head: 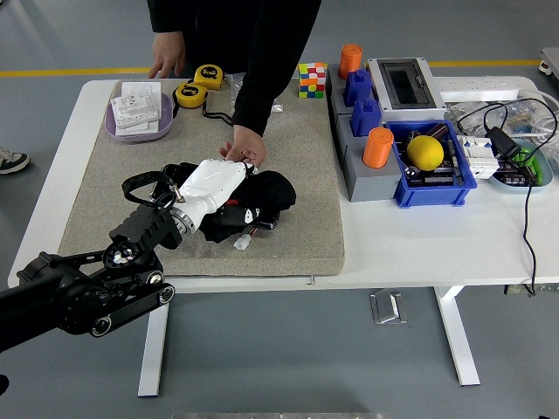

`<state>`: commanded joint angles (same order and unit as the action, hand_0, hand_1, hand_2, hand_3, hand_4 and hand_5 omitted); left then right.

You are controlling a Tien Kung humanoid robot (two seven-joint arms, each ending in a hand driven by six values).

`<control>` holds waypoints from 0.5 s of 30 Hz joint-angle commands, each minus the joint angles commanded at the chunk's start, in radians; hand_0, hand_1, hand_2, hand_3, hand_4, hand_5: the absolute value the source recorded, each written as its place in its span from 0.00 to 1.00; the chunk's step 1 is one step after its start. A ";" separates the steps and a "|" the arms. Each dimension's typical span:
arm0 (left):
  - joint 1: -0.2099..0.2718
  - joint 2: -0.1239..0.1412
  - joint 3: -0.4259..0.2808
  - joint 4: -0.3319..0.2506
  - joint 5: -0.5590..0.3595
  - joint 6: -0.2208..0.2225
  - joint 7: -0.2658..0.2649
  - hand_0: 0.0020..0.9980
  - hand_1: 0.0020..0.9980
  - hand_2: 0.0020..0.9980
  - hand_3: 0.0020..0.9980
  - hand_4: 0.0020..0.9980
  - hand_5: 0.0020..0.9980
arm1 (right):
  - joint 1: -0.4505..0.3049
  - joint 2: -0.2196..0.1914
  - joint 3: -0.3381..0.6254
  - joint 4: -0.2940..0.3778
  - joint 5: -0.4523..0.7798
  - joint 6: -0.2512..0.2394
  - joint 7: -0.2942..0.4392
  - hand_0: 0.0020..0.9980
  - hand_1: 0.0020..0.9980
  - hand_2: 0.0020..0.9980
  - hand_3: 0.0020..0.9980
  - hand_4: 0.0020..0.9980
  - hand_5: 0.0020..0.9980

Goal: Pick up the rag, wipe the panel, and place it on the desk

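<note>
the left hand [218,185] is pressed down on the black rag [266,194], fingers curled into the cloth, which lies bunched over the dark panel [234,214] on the grey mat [306,148]. a person's hand [244,152] steadies the panel's far edge. the risk i see: the rag could bunch up and drag the panel sideways, or the robot fingers could brush that hand. the panel's long axis looks to run left to right, mostly hidden.
</note>
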<state>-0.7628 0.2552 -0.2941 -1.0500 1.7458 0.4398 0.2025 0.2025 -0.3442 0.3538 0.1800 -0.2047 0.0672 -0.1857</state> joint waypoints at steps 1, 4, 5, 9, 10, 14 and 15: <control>0.000 -0.001 0.000 0.001 0.000 0.000 0.000 0.32 0.26 0.33 0.55 0.49 0.14 | 0.000 0.000 0.002 0.000 -0.001 0.000 0.000 0.79 0.70 0.72 0.66 1.00 0.50; 0.005 -0.005 -0.006 0.002 0.002 0.001 0.000 0.32 0.26 0.33 0.55 0.49 0.14 | -0.002 0.003 0.008 0.000 -0.005 -0.001 -0.001 0.79 0.70 0.72 0.66 1.00 0.50; 0.006 -0.006 -0.008 0.002 0.001 0.001 -0.001 0.32 0.26 0.33 0.55 0.49 0.13 | -0.003 0.003 0.006 0.000 -0.003 -0.001 -0.001 0.79 0.70 0.72 0.66 1.00 0.50; 0.011 0.001 -0.026 0.001 0.008 0.002 -0.003 0.32 0.26 0.33 0.55 0.49 0.13 | -0.003 0.008 0.004 0.000 0.002 -0.002 0.001 0.79 0.70 0.72 0.66 1.00 0.50; 0.012 0.005 -0.029 0.002 0.007 0.003 -0.004 0.32 0.26 0.33 0.55 0.49 0.13 | -0.003 0.009 -0.003 0.000 0.009 -0.002 0.002 0.79 0.70 0.72 0.66 1.00 0.50; 0.019 0.019 -0.045 0.014 0.011 0.002 -0.005 0.32 0.26 0.33 0.55 0.49 0.13 | -0.003 0.011 -0.011 0.000 0.019 -0.002 0.005 0.79 0.70 0.72 0.66 1.00 0.50; 0.022 0.023 -0.049 0.015 0.011 0.002 -0.006 0.32 0.26 0.33 0.55 0.49 0.13 | -0.003 0.011 -0.005 0.000 0.014 -0.003 0.004 0.79 0.70 0.72 0.66 1.00 0.50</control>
<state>-0.7411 0.2780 -0.3431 -1.0348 1.7570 0.4422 0.1969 0.1992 -0.3330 0.3487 0.1800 -0.1906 0.0645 -0.1822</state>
